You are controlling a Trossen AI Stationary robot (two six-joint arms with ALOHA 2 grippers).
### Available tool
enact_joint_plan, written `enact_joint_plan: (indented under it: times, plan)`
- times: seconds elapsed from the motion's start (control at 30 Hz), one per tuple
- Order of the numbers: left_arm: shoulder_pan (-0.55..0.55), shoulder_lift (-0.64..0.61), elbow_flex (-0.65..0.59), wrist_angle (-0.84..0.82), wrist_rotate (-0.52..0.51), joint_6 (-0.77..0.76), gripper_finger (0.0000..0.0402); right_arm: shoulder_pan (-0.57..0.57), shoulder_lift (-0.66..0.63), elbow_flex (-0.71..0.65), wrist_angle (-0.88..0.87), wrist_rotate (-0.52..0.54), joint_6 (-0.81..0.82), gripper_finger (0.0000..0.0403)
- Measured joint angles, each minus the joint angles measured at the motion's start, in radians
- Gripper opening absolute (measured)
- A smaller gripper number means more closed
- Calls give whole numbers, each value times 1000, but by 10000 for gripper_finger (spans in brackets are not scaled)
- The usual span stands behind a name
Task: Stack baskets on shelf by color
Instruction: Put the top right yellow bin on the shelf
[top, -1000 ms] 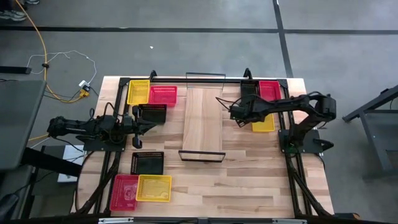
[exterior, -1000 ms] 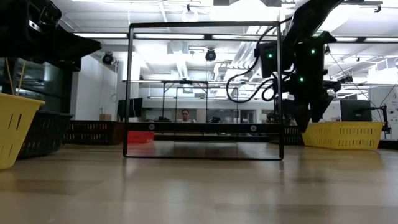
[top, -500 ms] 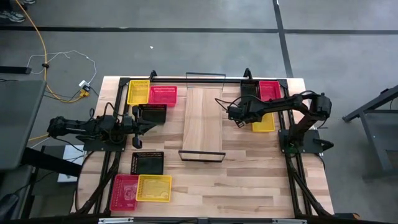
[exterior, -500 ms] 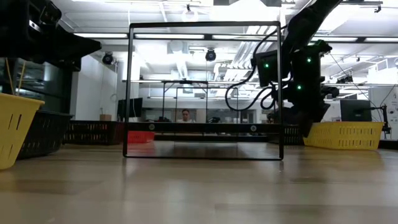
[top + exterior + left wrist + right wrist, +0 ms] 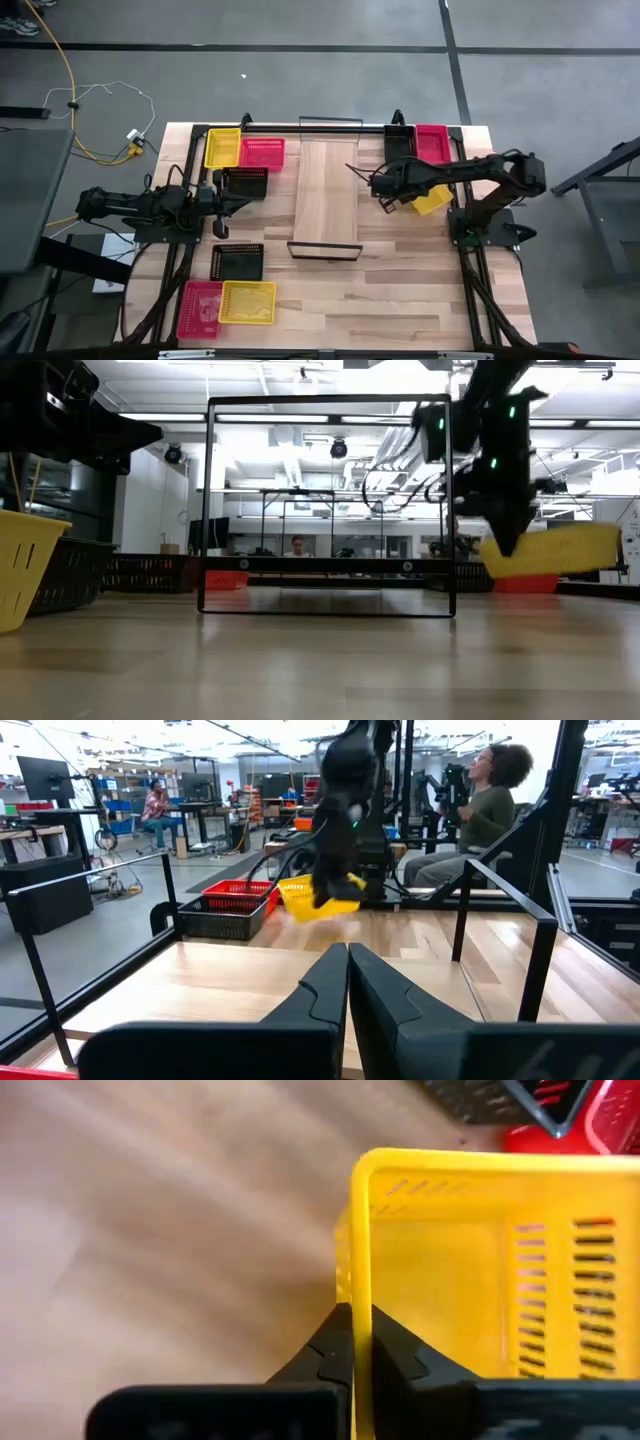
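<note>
Right gripper [image 5: 384, 192] clamped tight on the rim of a yellow basket [image 5: 430, 199], just off the right edge of the shelf [image 5: 327, 196]. Seen from the right wrist, fingers [image 5: 340, 1342] pinched either side of the basket's thin wall [image 5: 470, 1270], with bare table [image 5: 150, 1230] below. Basket tilted and lifted clear of the table in the low view [image 5: 548, 550], hanging under the gripper [image 5: 505, 540]. From the left wrist, same basket [image 5: 318, 895] visible far off, dangling from the right arm.

Left gripper [image 5: 240, 203] fully shut on nothing, held level at the left side of the table, pointing toward the shelf; fingers [image 5: 330, 985] pressed together in the left wrist view.

Shelf lying lengthwise in the middle of the table [image 5: 400, 290], black wire frames at both short ends, no baskets on it.

Far left corner: a yellow basket [image 5: 222, 147] beside a red basket [image 5: 262, 152], with a black basket [image 5: 245, 182] just in front of them, by the left gripper. Near left: another black basket [image 5: 237, 261], then a red basket [image 5: 199, 308] touching a yellow basket [image 5: 247, 302]. Far right corner: a black basket [image 5: 399, 141] next to a red basket [image 5: 434, 144].

A seated person [image 5: 480, 815] in the room beyond the table.
</note>
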Motion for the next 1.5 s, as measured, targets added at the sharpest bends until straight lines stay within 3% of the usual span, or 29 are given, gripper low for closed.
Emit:
enact_joint_plan:
  times: [0.13, 0.23, 0.4, 0.6, 0.77, 1.1, 1.5]
  plan:
    - [0, 0, 0, 0, 0, 0, 3, 63, -48, 100, -33, -89, -94, 2]
    - [0, 0, 0, 0, 0, 0, 3, 105, -65, 192, 18, -95, -238, 2]
    - [0, 0, 0, 0, 0, 0, 3, 144, -49, 316, 225, -54, -550, 1]
    - [0, 0, 0, 0, 0, 0, 3, 117, 72, 384, 474, -99, -822, 0]
    - [0, 0, 0, 0, 0, 0, 3, 63, 238, 484, 486, -102, -918, 0]
    - [0, 0, 0, 0, 0, 0, 3, 8, 568, 823, 283, -81, -987, 0]
    - [0, 0, 0, 0, 0, 0, 3, -36, 658, 892, 228, -23, -1014, 0]
